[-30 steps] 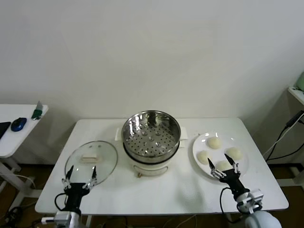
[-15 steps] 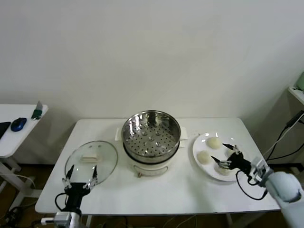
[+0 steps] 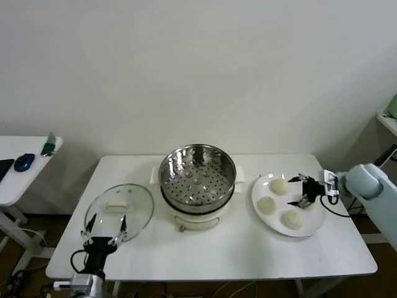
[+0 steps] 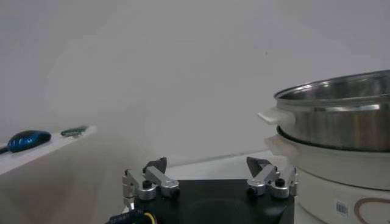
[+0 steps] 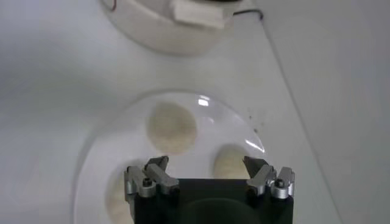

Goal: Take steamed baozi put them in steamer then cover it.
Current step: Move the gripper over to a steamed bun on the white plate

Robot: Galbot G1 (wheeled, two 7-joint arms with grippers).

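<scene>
At the table's near edge, the left gripper (image 3: 104, 229) waits with fingers spread, just before the glass cover (image 3: 119, 211) lying flat. Beyond, the empty steamer (image 3: 197, 177) stands mid-table. To its right, the right gripper (image 3: 302, 190), fingers apart, hovers over the white plate (image 3: 313, 223) holding steamed baozi (image 3: 267, 204).
</scene>
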